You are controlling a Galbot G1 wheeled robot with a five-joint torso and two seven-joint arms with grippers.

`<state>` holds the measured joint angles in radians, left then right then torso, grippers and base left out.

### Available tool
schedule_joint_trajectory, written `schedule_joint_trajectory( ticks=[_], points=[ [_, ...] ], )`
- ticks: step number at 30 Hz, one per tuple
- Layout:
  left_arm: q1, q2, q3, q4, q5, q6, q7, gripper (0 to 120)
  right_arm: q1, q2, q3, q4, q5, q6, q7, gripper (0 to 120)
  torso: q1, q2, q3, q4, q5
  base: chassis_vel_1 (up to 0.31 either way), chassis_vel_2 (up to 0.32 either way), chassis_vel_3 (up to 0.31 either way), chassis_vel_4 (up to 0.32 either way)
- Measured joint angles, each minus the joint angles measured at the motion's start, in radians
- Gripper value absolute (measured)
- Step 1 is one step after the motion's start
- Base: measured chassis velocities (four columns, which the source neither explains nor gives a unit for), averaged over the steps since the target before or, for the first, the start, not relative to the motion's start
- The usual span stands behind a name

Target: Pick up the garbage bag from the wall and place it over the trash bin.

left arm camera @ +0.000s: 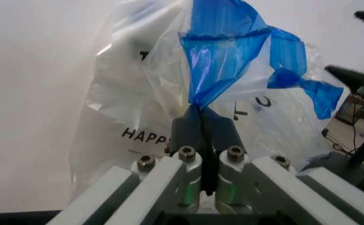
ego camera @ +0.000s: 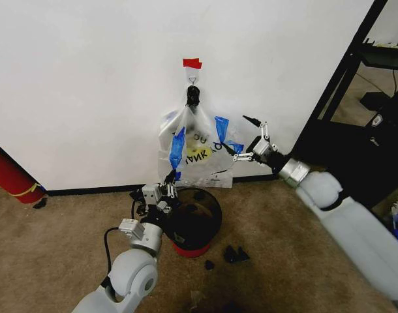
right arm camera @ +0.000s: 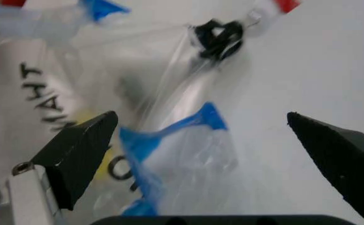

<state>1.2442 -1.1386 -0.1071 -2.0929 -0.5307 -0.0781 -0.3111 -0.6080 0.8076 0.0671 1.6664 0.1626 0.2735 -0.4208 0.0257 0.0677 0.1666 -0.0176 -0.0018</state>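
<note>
Two grippers work at one garbage bag (ego camera: 198, 147), which hangs against the wall (ego camera: 88, 78) from a small metal hook (ego camera: 193, 81) just below a strip of red tape (ego camera: 192, 63); black tie (ego camera: 193, 96) gathers the bag's neck under the hook. Bag: translucent white plastic w/ blue patches, black print, a yellow spot; its lower edge reaches the black baseboard (ego camera: 88, 190). Left gripper (ego camera: 168, 189) is at the bag's lower left corner, jaws pressed together on a blue patch; left wrist view confirms dark fingertips (left arm camera: 204, 126) closed w/ the blue film pinched between them. Right gripper (ego camera: 248, 139) sits at the bag's right edge, jaws spread wide, nothing held; right wrist view shows both black fingers (right arm camera: 82, 150) well apart w/ a blue patch of bag betw. them, not touching. Trash bin (ego camera: 209, 218), black mesh w/ red base, stands on the carpet (ego camera: 55, 248) directly below the bag, just beside the left gripper. Small dark scraps (ego camera: 235, 254) lie on carpet near the bin. Red cylinder (ego camera: 10, 173) leans at the far left by the wall.
</note>
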Motion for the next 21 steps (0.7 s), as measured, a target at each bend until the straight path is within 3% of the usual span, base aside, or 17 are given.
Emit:
schedule_joint_trajectory(
  ticks=[3,5,13,19,21],
  points=[
    [0.001,-0.003,0.001,0.000,0.007,-0.003,0.001,0,0.033,-0.004,-0.011,-0.026,0.012,-0.012,-0.115,98,0.000,0.000,0.000,0.0002,0.0000,0.000,0.000,0.000,0.000],
    [0.002,-0.003,0.000,0.000,0.010,-0.004,0.001,0,0.045,0.006,-0.011,-0.043,-0.004,-0.012,-0.181,90,0.000,0.000,0.000,0.0001,-0.0001,0.000,0.000,0.000,0.000],
    [0.004,-0.001,-0.007,0.000,0.011,-0.011,0.001,0,0.064,0.055,0.004,-0.104,-0.139,0.016,-0.241,73,0.000,0.000,0.000,0.0003,0.0000,0.000,0.000,0.000,0.000],
    [0.002,0.001,-0.008,0.005,0.011,-0.015,0.001,0,0.070,0.084,0.039,-0.136,-0.232,0.031,-0.276,47,0.000,0.000,0.000,0.0002,-0.0001,0.000,0.000,0.000,0.000],
    [0.002,0.000,-0.008,0.006,0.011,-0.015,0.001,0,0.070,0.086,0.041,-0.138,-0.236,0.032,-0.276,43,0.000,0.000,0.000,0.0002,-0.0001,0.000,0.000,0.000,0.000]
  ],
)
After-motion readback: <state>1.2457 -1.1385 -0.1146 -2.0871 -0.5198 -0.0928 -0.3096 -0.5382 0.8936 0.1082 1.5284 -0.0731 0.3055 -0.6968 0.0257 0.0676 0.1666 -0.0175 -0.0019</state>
